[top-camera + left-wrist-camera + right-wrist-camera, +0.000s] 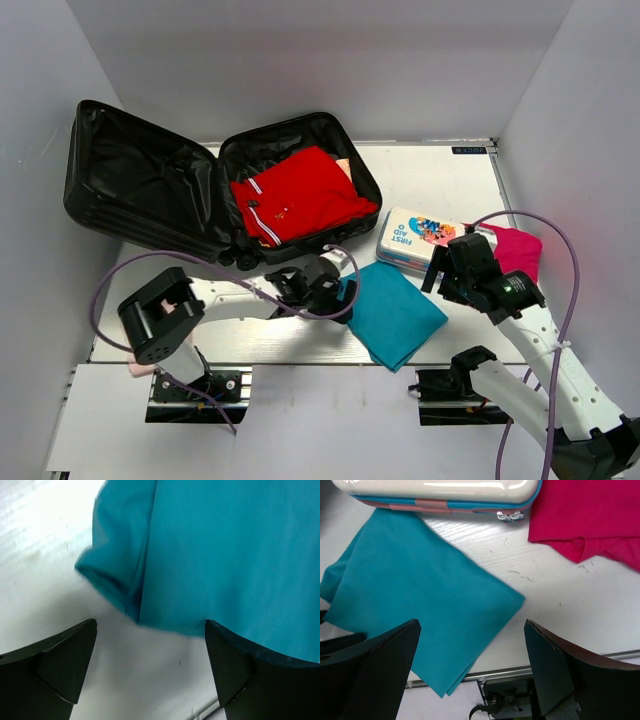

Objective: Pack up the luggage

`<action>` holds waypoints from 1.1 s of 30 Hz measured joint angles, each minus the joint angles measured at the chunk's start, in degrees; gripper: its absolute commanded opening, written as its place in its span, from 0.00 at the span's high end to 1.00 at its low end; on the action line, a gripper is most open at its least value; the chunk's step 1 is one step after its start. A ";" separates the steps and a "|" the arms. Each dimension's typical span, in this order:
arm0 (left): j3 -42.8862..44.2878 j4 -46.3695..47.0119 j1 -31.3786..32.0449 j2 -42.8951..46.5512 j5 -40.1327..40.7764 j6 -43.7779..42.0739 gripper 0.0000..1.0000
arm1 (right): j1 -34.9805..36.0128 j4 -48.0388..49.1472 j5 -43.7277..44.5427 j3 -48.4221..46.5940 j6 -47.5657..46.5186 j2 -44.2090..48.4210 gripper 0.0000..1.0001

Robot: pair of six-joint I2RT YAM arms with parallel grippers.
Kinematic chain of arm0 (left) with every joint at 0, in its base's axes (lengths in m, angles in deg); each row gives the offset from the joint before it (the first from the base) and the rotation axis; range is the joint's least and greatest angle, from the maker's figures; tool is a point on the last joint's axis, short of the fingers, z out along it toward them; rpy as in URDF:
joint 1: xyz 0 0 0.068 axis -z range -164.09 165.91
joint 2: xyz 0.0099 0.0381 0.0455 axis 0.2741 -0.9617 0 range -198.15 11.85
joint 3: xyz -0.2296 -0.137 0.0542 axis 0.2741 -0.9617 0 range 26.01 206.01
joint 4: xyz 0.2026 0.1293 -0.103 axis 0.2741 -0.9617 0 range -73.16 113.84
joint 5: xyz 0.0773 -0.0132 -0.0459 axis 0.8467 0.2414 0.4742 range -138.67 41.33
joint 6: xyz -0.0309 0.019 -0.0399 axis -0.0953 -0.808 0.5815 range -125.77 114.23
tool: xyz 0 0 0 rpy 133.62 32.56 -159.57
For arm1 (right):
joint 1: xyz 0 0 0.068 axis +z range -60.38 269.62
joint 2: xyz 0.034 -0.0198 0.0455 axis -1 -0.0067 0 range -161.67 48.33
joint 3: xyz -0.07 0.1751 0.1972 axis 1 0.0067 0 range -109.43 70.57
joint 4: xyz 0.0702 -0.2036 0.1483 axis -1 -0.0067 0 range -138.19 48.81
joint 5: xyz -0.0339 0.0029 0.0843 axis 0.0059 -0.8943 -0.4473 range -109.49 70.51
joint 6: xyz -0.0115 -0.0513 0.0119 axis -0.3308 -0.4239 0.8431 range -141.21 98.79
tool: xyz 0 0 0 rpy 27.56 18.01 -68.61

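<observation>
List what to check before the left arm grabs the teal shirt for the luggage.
1. The left hand is open: ok.
2. The teal shirt is lined up with it: ok, its edge lies just ahead of the fingers.
3. The luggage is open: ok.
4. There is room above the red shirt inside: cannot tell.
5. The right hand is open and off the cloth: ok.
6. The tin is off the teal shirt: cannot tell, its edge meets the cloth.
</observation>
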 measured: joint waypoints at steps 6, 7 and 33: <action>2.84 6.45 1.90 -5.42 6.62 2.54 0.16 | 0.00 -0.70 0.00 0.94 1.01 1.01 0.10; 2.93 7.65 2.12 -6.12 7.80 2.73 0.24 | 0.00 -0.70 0.00 0.98 1.09 0.96 0.10; 13.66 -7.58 -2.47 6.01 -4.50 -28.52 1.00 | 0.46 12.57 -10.21 2.82 -12.11 -10.54 0.14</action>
